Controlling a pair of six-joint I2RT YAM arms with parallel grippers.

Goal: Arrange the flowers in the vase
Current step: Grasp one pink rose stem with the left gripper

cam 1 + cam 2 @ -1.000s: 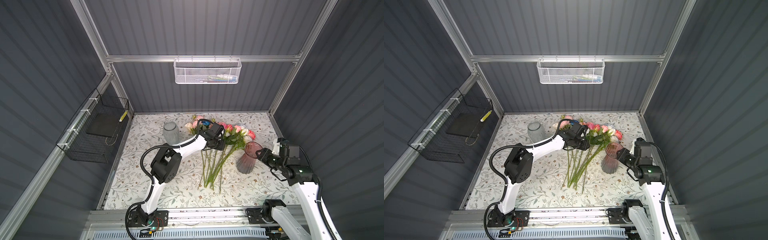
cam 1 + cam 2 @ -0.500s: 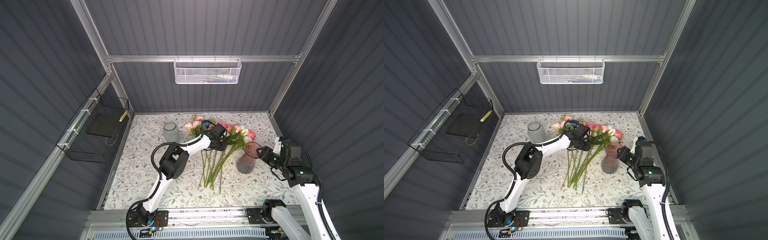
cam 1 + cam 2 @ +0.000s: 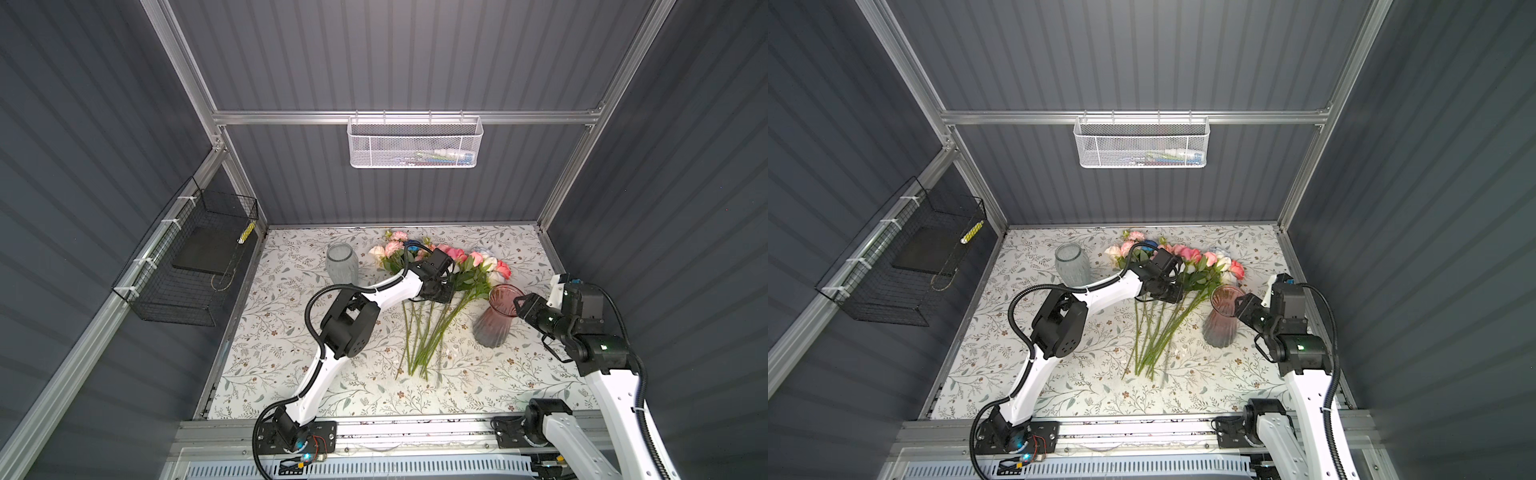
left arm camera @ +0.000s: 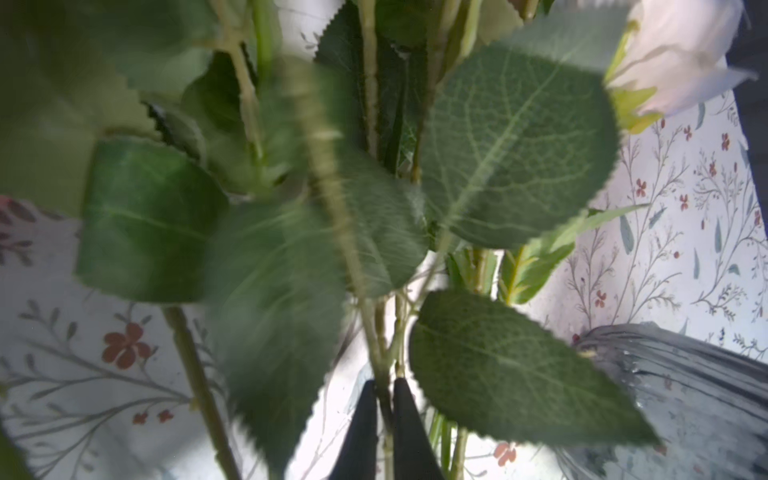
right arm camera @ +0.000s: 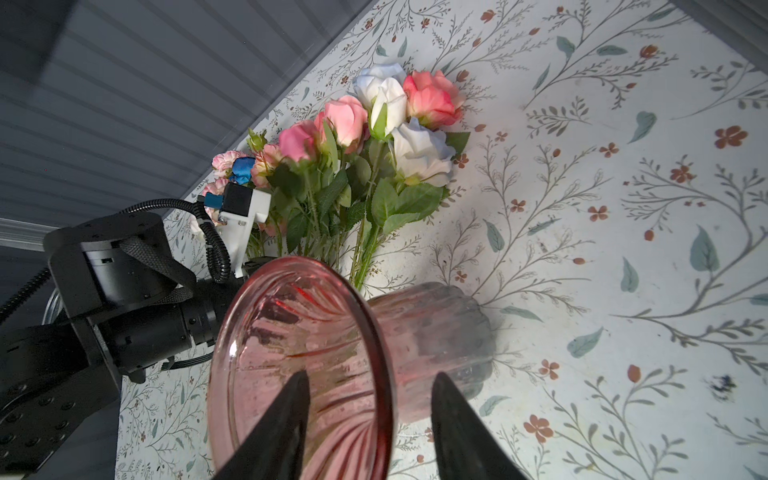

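Flowers [image 3: 471,270] meet the left gripper [image 4: 384,388] at a single point: its black jaws are clenched on one thin green stem [image 4: 374,349] among the leaves, seen close in the left wrist view. Out from there the bunch lies flat on the floral table [image 3: 291,332], its long axis running front to back, cut ends gathered toward the front edge and heads fanned toward the back wall. Just right of the stems the pink vase [image 3: 492,324] stands upright. The right gripper [image 5: 372,374] straddles its rim with jaws parted, one finger inside, one outside, neither visibly pressing the glass. A clear glass vase [image 3: 341,264] stands left of the heads
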